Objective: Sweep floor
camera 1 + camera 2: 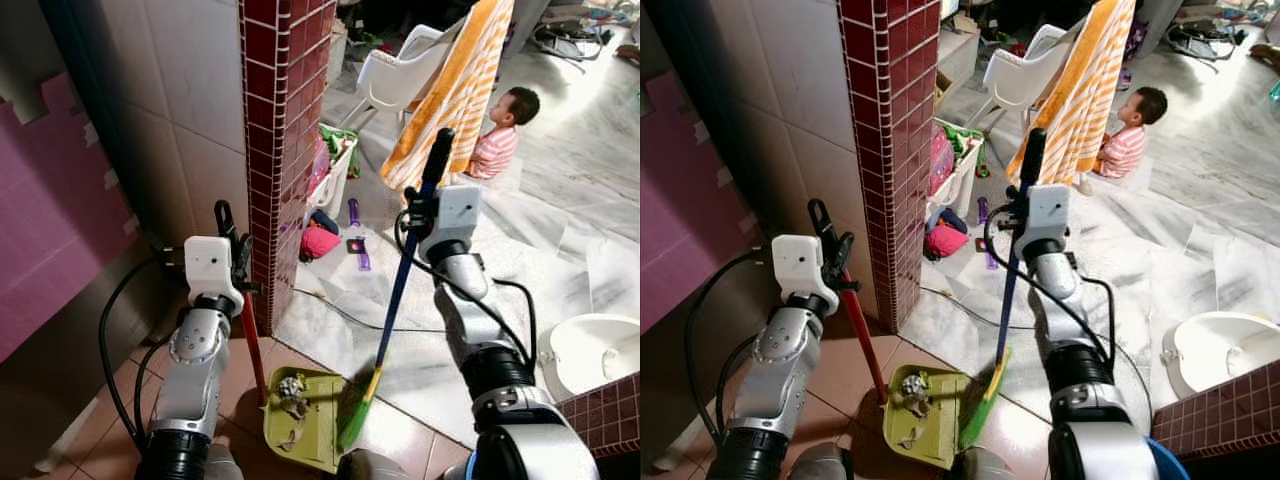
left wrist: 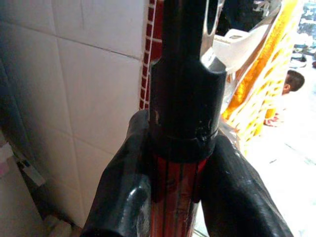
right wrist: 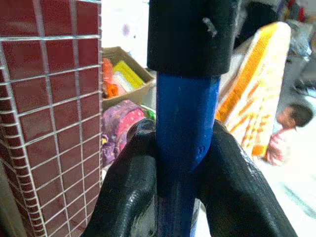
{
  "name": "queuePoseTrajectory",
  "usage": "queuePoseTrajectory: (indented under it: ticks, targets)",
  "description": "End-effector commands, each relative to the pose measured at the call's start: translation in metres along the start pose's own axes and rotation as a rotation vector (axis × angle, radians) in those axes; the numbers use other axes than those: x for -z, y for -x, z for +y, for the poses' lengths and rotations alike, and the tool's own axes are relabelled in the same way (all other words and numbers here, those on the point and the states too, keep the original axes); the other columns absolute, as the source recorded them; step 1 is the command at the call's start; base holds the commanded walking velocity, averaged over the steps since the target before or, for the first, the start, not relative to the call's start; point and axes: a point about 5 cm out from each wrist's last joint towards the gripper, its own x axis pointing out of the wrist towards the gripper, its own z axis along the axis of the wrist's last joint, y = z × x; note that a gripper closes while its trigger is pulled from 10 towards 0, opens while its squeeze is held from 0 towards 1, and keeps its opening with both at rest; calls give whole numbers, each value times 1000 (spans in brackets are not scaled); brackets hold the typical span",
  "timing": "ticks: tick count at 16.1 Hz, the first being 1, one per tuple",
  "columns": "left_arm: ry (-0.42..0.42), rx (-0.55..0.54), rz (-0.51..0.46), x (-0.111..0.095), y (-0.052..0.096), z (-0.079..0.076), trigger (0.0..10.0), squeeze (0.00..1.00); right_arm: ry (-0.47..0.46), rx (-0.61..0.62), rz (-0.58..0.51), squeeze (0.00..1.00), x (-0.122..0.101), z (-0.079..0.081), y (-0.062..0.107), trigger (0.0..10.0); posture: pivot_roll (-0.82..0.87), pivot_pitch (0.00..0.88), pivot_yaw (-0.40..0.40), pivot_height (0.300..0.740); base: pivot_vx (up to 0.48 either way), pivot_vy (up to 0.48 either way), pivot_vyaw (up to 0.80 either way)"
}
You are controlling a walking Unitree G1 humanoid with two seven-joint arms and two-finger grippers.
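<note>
Left eye view: left gripper [image 1: 232, 262] raised beside the red tiled pillar [image 1: 285, 150], jaws pinched on the red handle [image 1: 254, 350] of the dustpan [image 1: 305, 418]. The green dustpan sits on the floor [image 1: 420, 360] at the foot of the pillar, with scraps of debris [image 1: 291, 392] lying in it. Right gripper [image 1: 418, 215] holds the broom handle [image 1: 398, 290], blue with a black top end, jaws pinched on it; the handle slants down to the green broom head [image 1: 355, 412], which touches the right edge of the dustpan. Beyond: a white basket [image 1: 335, 165] of toys next to the pillar, a pink bag [image 1: 318, 241] on the floor, a white chair [image 1: 400, 70] draped with an orange striped towel [image 1: 455, 95], and a small child [image 1: 500, 135] seated on the floor. A white basin [image 1: 590, 352] stands at the right. Right eye view: same layout; dustpan against the broom head, both arms raised. Left wrist view: two black fingers [image 2: 123, 197] pressed on either side of the red handle just below its black cap [image 2: 185, 98]; white wall tiles [image 2: 74, 74] behind. Right wrist view: two black fingers [image 3: 131, 197] clamped on the blue shaft just below its black grip [image 3: 190, 34]; pillar, towel and child in the background.
</note>
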Motion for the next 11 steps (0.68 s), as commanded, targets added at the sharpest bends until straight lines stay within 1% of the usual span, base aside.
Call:
queuePoseTrajectory:
  ticks: [1,4,6,7,9,10,11]
  targets:
    - [5,37,-57,-17,-4,-7,10000,0,-19,29,-30,0,-7,-2,-4,10000,-1,0,-74,740,0,0,-556]
    - [11,36,-61,-22,-7,-7,10000,0,-41,10,-31,0,-7,2,-4,10000,1,0,-74,740,0,0,-529]
    - [13,39,-55,-22,-7,-7,10000,0,-49,14,-25,0,-7,1,-5,10000,-3,17,-77,740,-261,0,0]
    - [14,40,-51,-23,-7,-7,10000,0,-61,22,-22,0,-6,1,-5,10000,-4,17,-76,740,-326,0,-700]
    - [19,42,-47,-25,-7,-8,10000,0,-55,23,-28,0,-8,1,-6,10000,-4,15,-76,740,-334,0,-716]
    - [21,44,-47,-25,-7,-8,10000,0,-57,21,-30,0,-9,1,-7,10000,-5,15,-76,740,-337,0,-400]
    - [23,45,-47,-26,-8,-9,10000,0,-60,19,-32,0,-10,1,-8,10000,-5,15,-76,740,-337,0,0]
